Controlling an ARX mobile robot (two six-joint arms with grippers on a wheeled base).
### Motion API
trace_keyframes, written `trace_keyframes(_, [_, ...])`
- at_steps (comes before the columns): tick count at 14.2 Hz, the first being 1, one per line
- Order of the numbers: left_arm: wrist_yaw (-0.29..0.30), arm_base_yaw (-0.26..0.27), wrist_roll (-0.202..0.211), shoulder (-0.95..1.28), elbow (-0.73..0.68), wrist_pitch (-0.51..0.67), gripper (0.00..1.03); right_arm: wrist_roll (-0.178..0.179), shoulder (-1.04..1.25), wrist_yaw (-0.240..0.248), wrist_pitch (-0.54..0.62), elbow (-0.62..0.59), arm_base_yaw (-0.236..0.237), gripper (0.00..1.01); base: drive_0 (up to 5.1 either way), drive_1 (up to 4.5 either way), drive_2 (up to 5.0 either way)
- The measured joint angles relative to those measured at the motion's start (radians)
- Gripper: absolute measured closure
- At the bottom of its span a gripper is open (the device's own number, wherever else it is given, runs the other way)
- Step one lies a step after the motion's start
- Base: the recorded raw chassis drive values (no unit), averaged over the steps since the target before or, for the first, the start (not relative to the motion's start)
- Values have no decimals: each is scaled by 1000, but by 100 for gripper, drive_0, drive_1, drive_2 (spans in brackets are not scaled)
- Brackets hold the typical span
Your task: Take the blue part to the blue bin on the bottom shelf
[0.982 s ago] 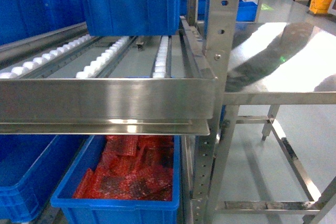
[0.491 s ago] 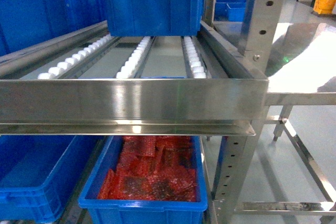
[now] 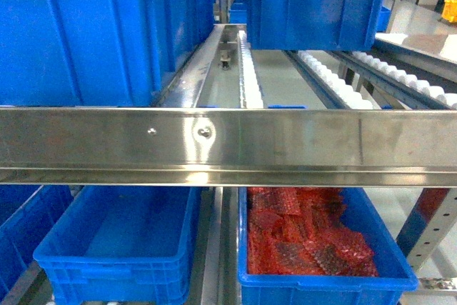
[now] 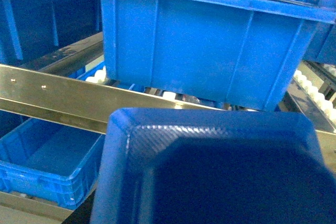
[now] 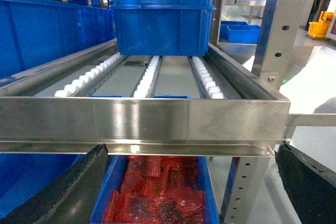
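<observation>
Blue part (image 4: 210, 177): large, dark blue, textured, filling the lower left wrist view right at the camera; grip on it by left pincer not visible, state cannot be told. Right pincer (image 5: 189, 192): released, fingers (image 5: 58, 192) spread wide before steel shelf rail (image 5: 142, 121). Beneath rail, bottom shelf: blue bin (image 3: 118, 248), beside bin of red parts (image 3: 307, 244).
</observation>
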Motion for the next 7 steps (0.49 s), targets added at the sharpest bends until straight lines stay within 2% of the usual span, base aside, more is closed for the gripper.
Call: trace_keyframes(7, [3, 0, 0, 0, 0, 0, 60, 0, 0, -1, -3, 0, 0, 3, 0, 0, 0])
